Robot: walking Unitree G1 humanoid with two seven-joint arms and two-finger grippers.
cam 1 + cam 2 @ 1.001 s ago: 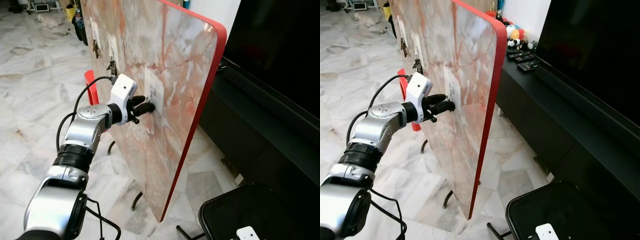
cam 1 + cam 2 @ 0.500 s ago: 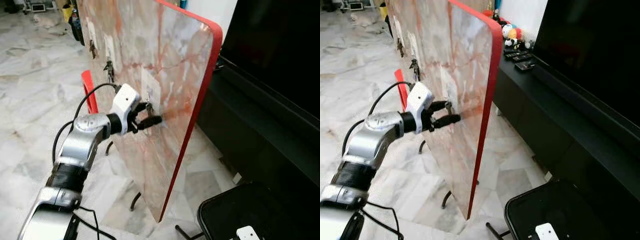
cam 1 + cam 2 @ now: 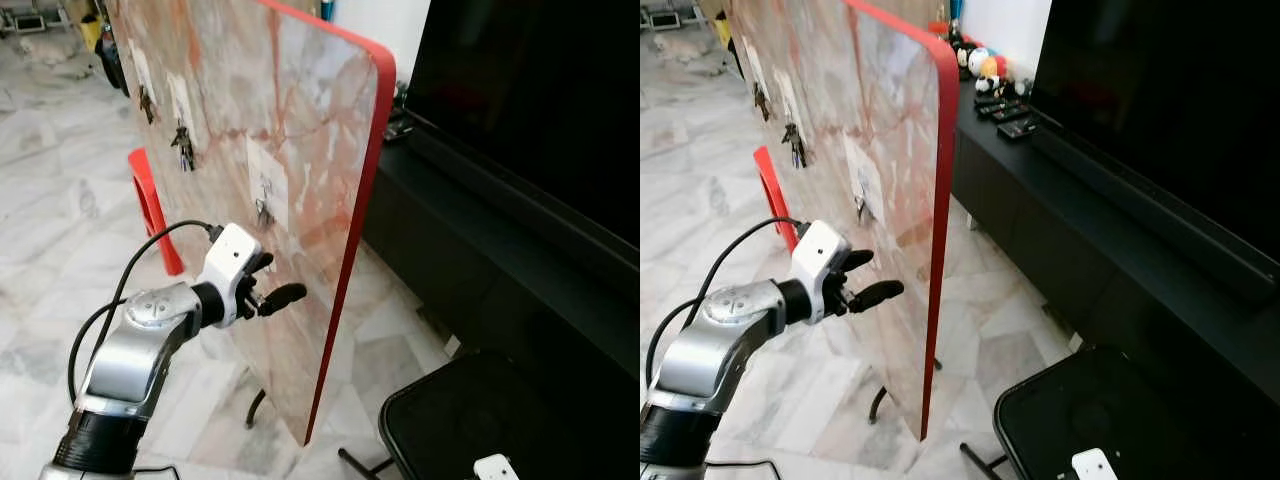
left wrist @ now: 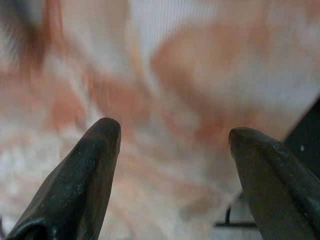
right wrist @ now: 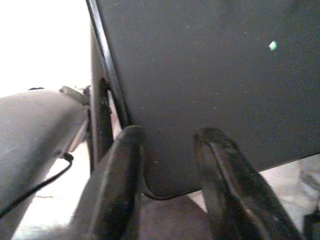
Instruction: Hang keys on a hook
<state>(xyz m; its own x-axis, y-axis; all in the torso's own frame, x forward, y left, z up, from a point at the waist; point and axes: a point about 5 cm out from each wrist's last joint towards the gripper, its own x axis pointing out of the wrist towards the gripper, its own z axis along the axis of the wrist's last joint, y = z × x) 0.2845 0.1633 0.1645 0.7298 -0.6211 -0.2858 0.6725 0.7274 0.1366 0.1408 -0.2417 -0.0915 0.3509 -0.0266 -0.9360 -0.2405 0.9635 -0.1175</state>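
A small bunch of keys (image 3: pixel 263 211) hangs from the hook on a white plate (image 3: pixel 269 177), fixed to the upright marble board (image 3: pixel 320 120) with a red rim. My left gripper (image 3: pixel 283 277) is open and holds nothing. It sits below the keys, a short way off the board's face. In the left wrist view its two black fingers (image 4: pixel 85 175) stand wide apart before the blurred marble. My right gripper (image 5: pixel 170 137) hangs idle against a black surface, its fingers a little apart.
Two more key bunches (image 3: pixel 183 142) hang on hooks farther along the board. A red frame (image 3: pixel 148 205) stands behind it. A big black TV (image 3: pixel 530 100) on a low dark bench (image 3: pixel 1060 220) is at the right. A black seat (image 3: pixel 470 420) is near my right side.
My left gripper opened, let go of the keys at the hook, and dropped down and back from the board. The keys now hang on the hook. The camera shifted too.
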